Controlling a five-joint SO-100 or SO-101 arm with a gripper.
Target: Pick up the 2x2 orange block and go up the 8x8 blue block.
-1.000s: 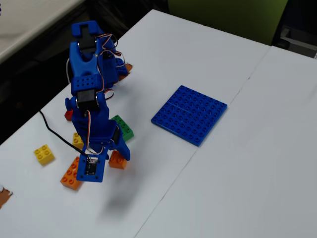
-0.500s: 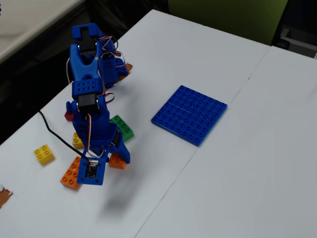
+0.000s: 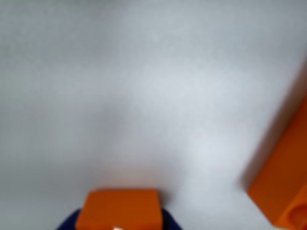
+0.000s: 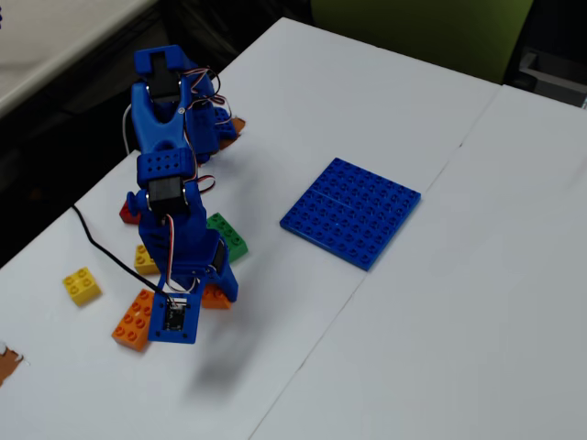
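A blue robot arm (image 4: pixel 174 220) stands on a white table (image 4: pixel 440 302) with a blue studded plate (image 4: pixel 351 211), orange (image 4: pixel 131 321), yellow (image 4: pixel 81 285), green (image 4: pixel 227 236) and red (image 4: pixel 129 213) bricks.

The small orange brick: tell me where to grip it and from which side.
Take the small orange brick by two opposite flat side walls, coming straight down from above. It sits flat on the table, studs up, and the long orange brick lies apart, so the sides look free. The gripper is already over it.

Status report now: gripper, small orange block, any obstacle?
Gripper low at small orange block, grasp unclear. Blue plate bare. Long orange brick close beside.
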